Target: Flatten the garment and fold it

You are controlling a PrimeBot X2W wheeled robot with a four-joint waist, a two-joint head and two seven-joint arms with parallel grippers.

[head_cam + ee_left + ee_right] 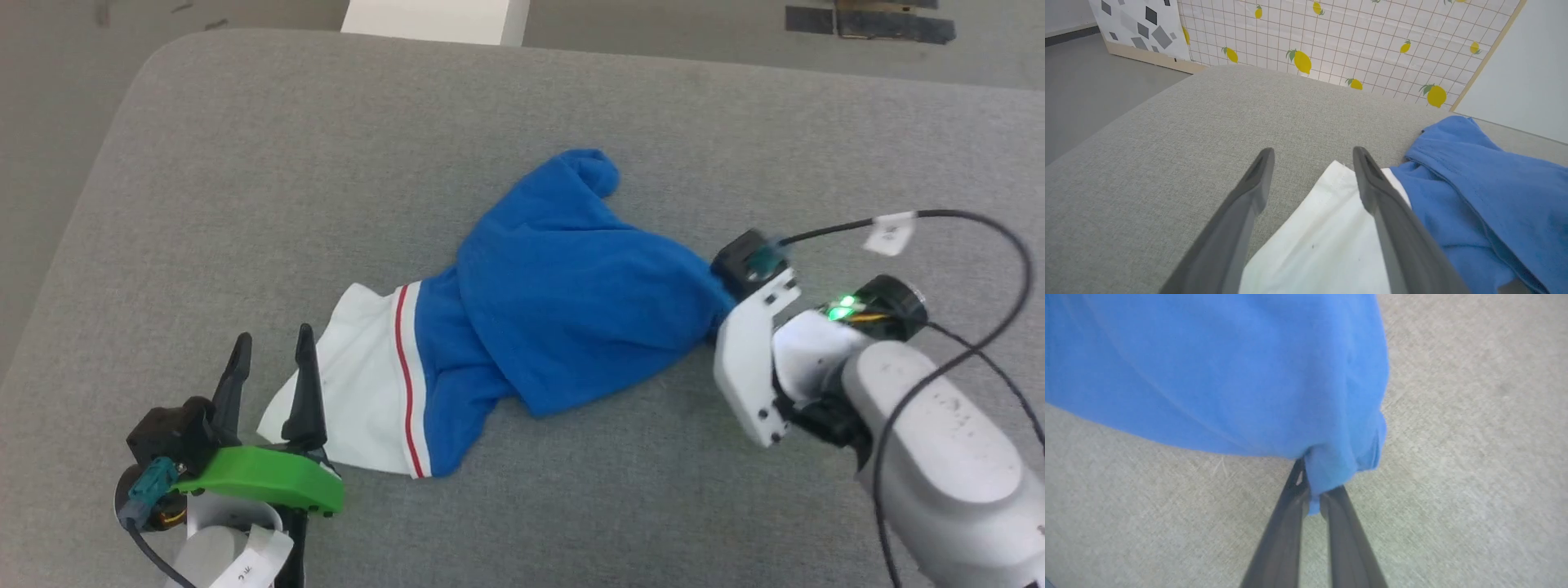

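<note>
The garment (555, 294) lies bunched on the grey table (326, 163), its blue body in the middle and a white, red-striped part (367, 384) toward my left. My left gripper (273, 347) stands open at that white part's near-left edge. In the left wrist view its two fingers (1312, 153) straddle the white cloth (1323, 245), with blue fabric (1486, 204) to the right. My right gripper (1312, 486) is shut on a pinched fold of the garment's blue cloth (1229, 371) at its right end, and in the head view the right gripper's fingertips are hidden behind the wrist (751, 359).
The table's rounded far-left corner (163, 57) borders grey floor. A white block (433, 20) stands past the far edge, dark patches (873, 20) mark the floor at the far right. A lemon-patterned panel (1331, 36) rises behind the table. A black cable (980, 245) loops over my right arm.
</note>
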